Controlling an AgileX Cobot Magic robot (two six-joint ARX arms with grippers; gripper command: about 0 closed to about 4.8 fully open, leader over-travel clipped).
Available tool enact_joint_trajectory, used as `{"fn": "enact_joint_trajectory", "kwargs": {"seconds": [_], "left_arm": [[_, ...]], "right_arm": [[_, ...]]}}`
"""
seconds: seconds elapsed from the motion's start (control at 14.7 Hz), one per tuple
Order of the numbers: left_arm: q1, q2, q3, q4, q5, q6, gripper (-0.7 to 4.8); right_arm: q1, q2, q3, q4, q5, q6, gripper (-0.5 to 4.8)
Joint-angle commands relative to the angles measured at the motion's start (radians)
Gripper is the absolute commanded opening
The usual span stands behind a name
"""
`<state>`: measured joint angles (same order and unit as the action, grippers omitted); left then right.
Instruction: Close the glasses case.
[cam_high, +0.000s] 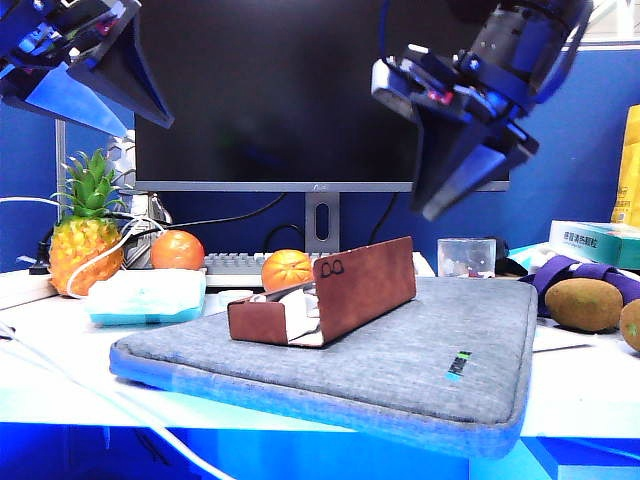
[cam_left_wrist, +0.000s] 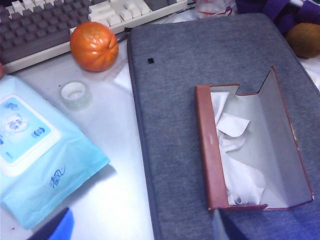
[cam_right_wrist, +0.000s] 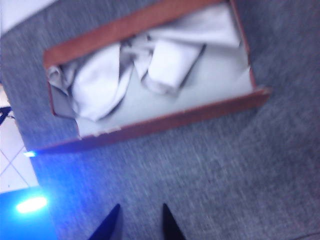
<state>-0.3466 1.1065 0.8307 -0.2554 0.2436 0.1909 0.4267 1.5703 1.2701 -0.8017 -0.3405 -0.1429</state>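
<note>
Exterior view, case: the glasses case (cam_high: 325, 293) lies open on the grey padded mat (cam_high: 420, 360), its flap lid standing up on the right side, so the lid can be pushed over from behind.
Exterior view, right claw: the right claw (cam_high: 445, 200) hangs above the case and nearer the monitor, fingers nearly closed and holding nothing (a blunt tip suits a push).
Exterior view, left claw: the left claw (cam_high: 150, 105) is high above the pineapple (cam_high: 85, 240), well apart from the case; its opening cannot be told here.
Left wrist view, case: the case (cam_left_wrist: 250, 150) shows pale lining and a crumpled white cloth (cam_left_wrist: 235, 150) inside; an orange (cam_left_wrist: 94, 46) sits off the mat beside the keyboard (cam_left_wrist: 65, 22).
Left wrist view, left claw: only dark fingertip edges show, so its state stays uncertain.
Right wrist view, right claw: its fingers (cam_right_wrist: 170, 225) hover over bare mat (cam_right_wrist: 240, 175) just beside the case (cam_right_wrist: 150, 80), probably lining up behind the lid.
</note>
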Motion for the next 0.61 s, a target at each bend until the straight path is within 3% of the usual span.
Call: {"fn": "enact_joint_trajectory", "kwargs": {"seconds": [0.07,0.61], "left_arm": [[0.000,-0.003,0.005,0.002,0.005,0.004,3.72],[0.000,-0.003,0.005,0.002,0.004,0.004,3.71]], "right_arm": [[0.000,0.024,-0.008,0.053,-0.051,-0.003,1.09],[0.008,0.149,-0.007,0.228,-0.124,0.046,1.09]]}}
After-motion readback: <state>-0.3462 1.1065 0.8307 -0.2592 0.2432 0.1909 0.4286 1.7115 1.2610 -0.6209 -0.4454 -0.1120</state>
